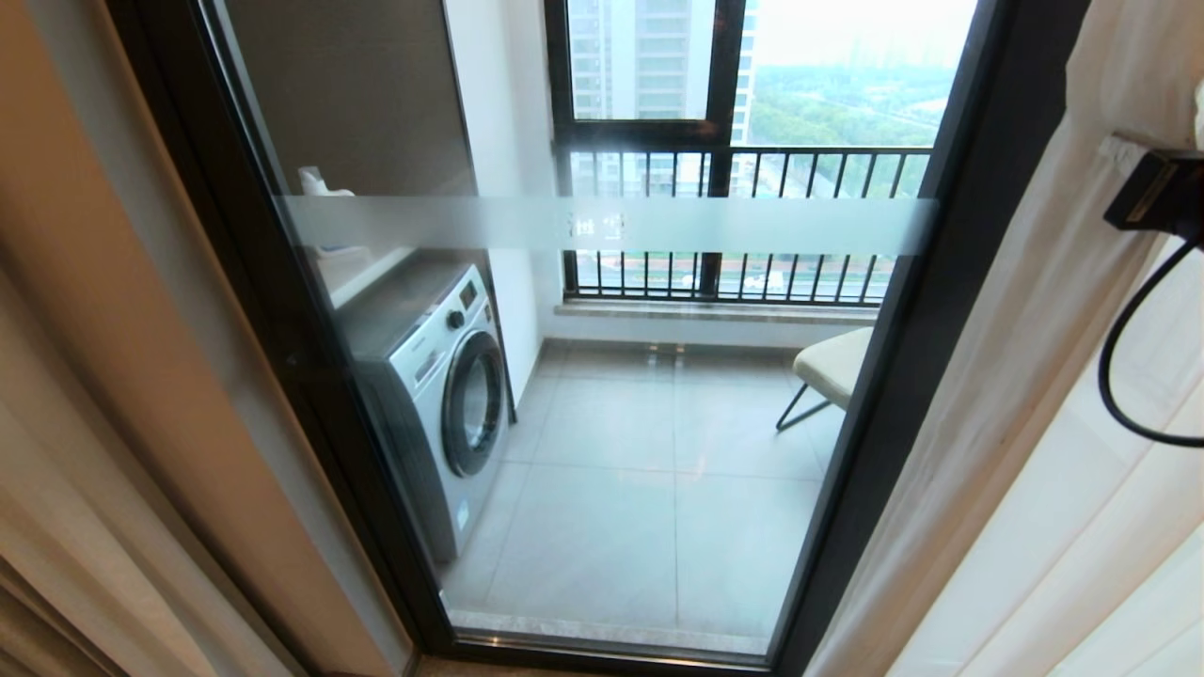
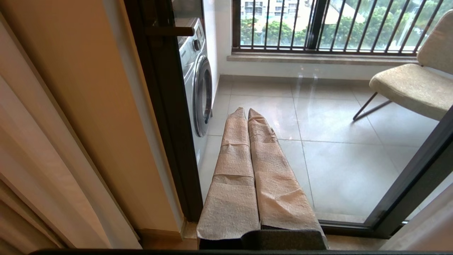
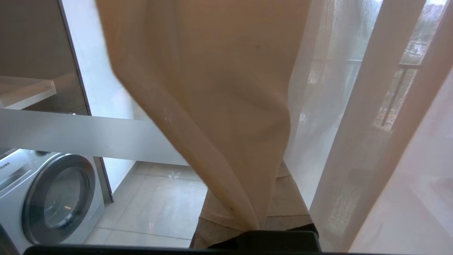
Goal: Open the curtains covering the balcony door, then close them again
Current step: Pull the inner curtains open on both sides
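Curtains (image 1: 1035, 395) hang bunched aside, baring the balcony door (image 1: 611, 376); right hand (image 3: 262, 226) is clamped on a sheer fold to drag it, while left hand (image 2: 249, 148) rests together, idle.

My head camera looks forward and down through the glass door (image 1: 602, 395) from close by. My left wrist camera sits low, facing along its tool (image 2: 247, 117) onto the balcony. My right wrist camera is pressed against the curtain (image 3: 219, 106); all three share the washing machine (image 1: 442, 395).
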Tool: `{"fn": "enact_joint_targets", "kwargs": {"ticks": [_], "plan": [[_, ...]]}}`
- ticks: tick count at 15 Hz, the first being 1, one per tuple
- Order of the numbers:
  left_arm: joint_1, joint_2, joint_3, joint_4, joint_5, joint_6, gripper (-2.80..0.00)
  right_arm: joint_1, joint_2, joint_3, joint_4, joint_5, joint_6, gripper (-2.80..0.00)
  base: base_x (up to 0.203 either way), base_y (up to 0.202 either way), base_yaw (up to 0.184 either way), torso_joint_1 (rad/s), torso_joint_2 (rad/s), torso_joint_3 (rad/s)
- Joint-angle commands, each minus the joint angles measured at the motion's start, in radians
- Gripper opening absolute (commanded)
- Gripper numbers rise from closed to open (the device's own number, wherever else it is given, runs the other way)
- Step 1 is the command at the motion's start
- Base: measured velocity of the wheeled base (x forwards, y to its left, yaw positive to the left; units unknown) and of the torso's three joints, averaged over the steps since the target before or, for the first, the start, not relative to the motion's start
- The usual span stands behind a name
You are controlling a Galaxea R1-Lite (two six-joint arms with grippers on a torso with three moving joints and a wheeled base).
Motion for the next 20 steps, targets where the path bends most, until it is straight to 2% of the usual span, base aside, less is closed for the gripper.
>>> {"fn": "enact_joint_targets", "kwargs": {"ticks": [1, 20], "plan": [[0.0, 0.0, 0.0, -0.001, 0.0, 0.0, -2.8, -0.001, -0.032, 0.021, -0.013, -0.001, -0.004, -2.8, 0.0, 0.0, 0.0, 0.0, 0.0, 0.0], [0.0, 0.0, 0.0, -0.001, 0.0, 0.0, -2.8, -0.045, -0.088, 0.084, -0.009, -0.009, -0.006, -2.8, 0.0, 0.0, 0.0, 0.0, 0.0, 0.0]]}}
